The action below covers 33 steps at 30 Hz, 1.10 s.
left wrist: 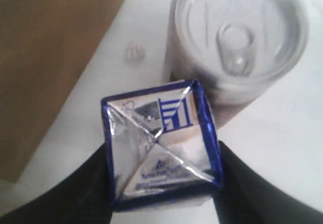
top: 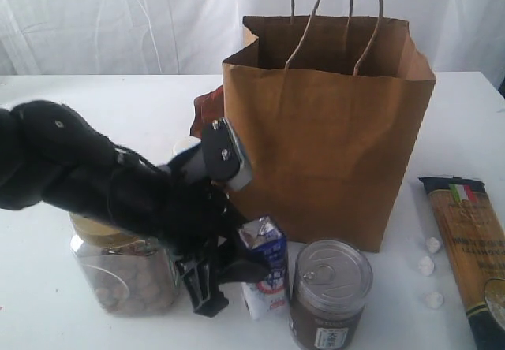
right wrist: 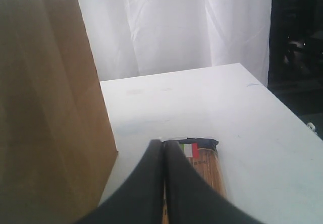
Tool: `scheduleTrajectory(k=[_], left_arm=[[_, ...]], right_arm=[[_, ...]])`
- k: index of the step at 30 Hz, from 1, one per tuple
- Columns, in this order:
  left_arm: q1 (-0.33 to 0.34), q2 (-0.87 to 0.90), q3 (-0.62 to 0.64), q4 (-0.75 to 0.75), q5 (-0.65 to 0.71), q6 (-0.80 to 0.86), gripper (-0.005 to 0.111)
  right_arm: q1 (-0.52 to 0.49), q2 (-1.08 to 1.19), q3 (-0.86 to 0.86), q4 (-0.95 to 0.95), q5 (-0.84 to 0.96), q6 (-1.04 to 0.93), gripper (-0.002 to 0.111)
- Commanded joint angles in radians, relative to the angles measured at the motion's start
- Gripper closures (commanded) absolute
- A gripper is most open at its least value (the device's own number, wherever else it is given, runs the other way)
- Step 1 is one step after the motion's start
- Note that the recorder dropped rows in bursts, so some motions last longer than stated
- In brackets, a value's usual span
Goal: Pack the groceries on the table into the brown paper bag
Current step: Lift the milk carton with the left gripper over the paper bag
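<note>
Small blue-white carton [top: 267, 275]: we find it lifted off the worktop [top: 47, 318], in the front row between the jar and the can, just before the bag's left front corner.
Left hand [left wrist: 162, 151]: grasping the carton from above; we see one dark finger [left wrist: 86, 188] against each of two opposite sides, below its folded top.
Pull-tab can [top: 330, 295]: upright, just beside the carton on its right, tab flat on the lid.
Clear yellow-lidded jar [top: 118, 283]: upright left of the carton, partly under the left arm, holding round brownish pieces.
White bits [top: 427, 266]: three small pieces between the can and the packet.
Long spaghetti packet [top: 472, 247]: flat near the right edge, well apart from the can.
Right hand [right wrist: 163, 146]: clenched on nothing, fingers pressed together, hovering short of the packet's flag end.
Brown paper bag [top: 331, 129]: upright mid-worktop, mouth open, both handles raised.
Brown pouch [top: 208, 107]: only an edge shows past the bag's left side.
Curtain [top: 118, 19]: white, beyond the worktop.
</note>
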Motion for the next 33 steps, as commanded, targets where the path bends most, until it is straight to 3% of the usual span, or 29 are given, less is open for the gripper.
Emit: scheduleTrajectory(k=[1,5,11,14,23,29,33], left_arm=[[0.0,-0.121,-0.053,-0.019,0.086,-0.109,0.107],[0.0,-0.204,-0.062,0.077,0.123,-0.131,0.107],[0.0,-0.323,-0.062,0.289,0.225,-0.33,0.107],[0.0,-0.404,-0.063,0.319,0.22,-0.343,0.107],[0.0,-0.518,-0.192,0.319,-0.143,-0.374,0.107],[0.0,-0.436,-0.261,0.319,-0.415,-0.361,0.107],[0.0,-0.35,-0.323,0.319,-0.462,-0.369,0.107]], right_arm=[[-0.002,-0.002,-0.002,0.0,-0.001,-0.01,0.108],[-0.002,-0.002,-0.002,0.0,-0.001,-0.01,0.108],[-0.002,-0.002,-0.002,0.0,-0.001,-0.01,0.108],[-0.002,-0.002,-0.002,0.0,-0.001,-0.01,0.108],[-0.002,-0.002,-0.002,0.0,-0.001,-0.01,0.108],[-0.002,-0.002,-0.002,0.0,-0.001,-0.01,0.108],[-0.002,-0.002,-0.002,0.0,-0.001,-0.01,0.108]])
